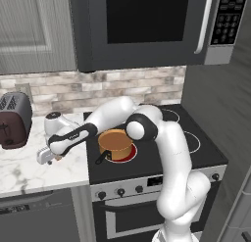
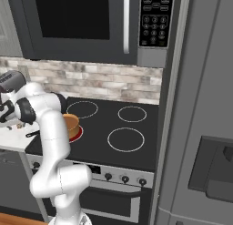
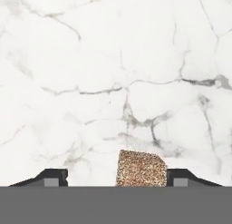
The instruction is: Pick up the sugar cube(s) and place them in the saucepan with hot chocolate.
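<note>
Jaws stand apart around a sugar cube (image 3: 141, 168) in the hand view: the right tip sits just beside the cube's right face, perhaps touching it, while the left tip (image 3: 53, 177) is well clear, so the cube is bracketed but not pinched from both sides. The cube rests on the white marble surface (image 3: 113, 73).

In the left base view the gripper (image 1: 46, 157) is down at the marble surface, at about 9 o'clock from the saucepan (image 1: 116, 144). A small tan speck (image 1: 59, 157) just beside the gripper may be a sugar cube. The orange-copper saucepan sits on the front left stove burner, glowing red, its black handle pointing toward 7 o'clock. A dark red toaster (image 1: 13, 121) stands at the surface's far left.
</note>
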Available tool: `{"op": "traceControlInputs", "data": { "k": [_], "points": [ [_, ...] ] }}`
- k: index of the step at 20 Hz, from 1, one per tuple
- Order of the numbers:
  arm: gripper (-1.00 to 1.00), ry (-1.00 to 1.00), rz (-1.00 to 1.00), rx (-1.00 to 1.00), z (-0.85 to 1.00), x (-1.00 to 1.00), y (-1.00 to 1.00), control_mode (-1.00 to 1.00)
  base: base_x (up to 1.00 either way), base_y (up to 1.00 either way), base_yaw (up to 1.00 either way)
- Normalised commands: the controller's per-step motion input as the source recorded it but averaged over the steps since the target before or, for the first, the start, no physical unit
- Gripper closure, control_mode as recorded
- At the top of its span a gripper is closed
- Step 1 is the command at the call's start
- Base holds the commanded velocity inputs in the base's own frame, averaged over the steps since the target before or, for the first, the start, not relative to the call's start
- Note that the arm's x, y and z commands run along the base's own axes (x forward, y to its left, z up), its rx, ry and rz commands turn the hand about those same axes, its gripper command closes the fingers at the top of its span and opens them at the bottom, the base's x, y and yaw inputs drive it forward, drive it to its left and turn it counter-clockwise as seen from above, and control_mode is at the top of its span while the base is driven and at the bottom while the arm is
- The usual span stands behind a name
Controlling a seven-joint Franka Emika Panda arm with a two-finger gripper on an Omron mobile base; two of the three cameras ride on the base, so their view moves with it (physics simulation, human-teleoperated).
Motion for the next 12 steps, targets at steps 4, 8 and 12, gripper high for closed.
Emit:
{"op": "traceControlInputs", "data": {
  "k": [4, 8, 12],
  "points": [
    [1.0, 0.0, 0.0, 0.0, 0.0, 0.0, 0.0, -1.0, 0.0, 0.0, 0.0],
    [1.0, 0.0, 0.0, 0.0, 0.0, 0.0, 0.0, -1.0, 0.0, 0.0, 0.0],
    [1.0, 0.0, 0.0, 0.0, 0.0, 0.0, 0.0, -1.0, 0.0, 0.0, 0.0]
  ]
}}
